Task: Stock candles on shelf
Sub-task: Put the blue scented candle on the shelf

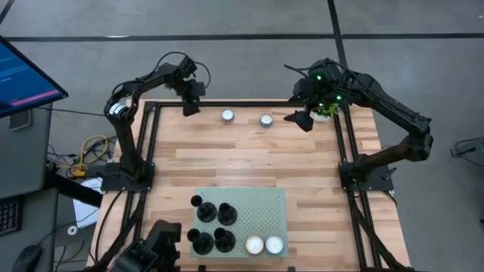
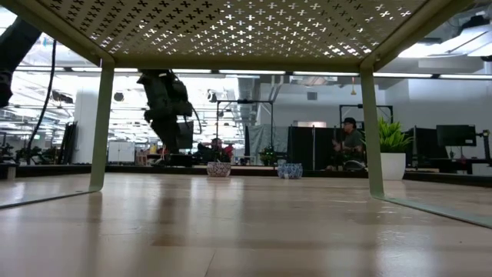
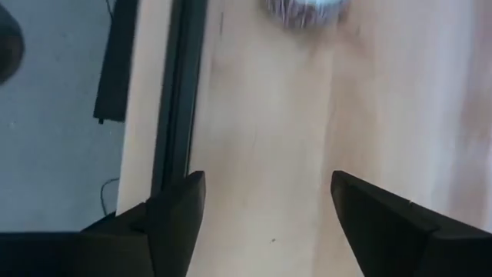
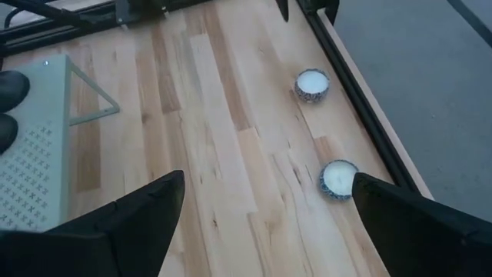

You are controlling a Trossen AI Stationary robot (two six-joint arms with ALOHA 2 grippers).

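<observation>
Two candles (image 1: 228, 115) (image 1: 266, 119) on table's far edge, far from shelf (image 1: 266, 208); two more (image 1: 254, 245) (image 1: 274, 245) on shelf. Left gripper (image 1: 192, 106) wide, empty, beside nearest candle. Right gripper (image 1: 301, 119) wide, empty, just past the other.

Two candles (image 4: 313, 83) (near table edge (image 4: 369, 100)), beyond shelf (image 4: 38, 154)

Overhead straight down; low level beneath shelf (image 2: 231, 31); wrists close above table (image 1: 227, 162), sharing far-edge candles (image 4: 312, 83) with overhead.
</observation>
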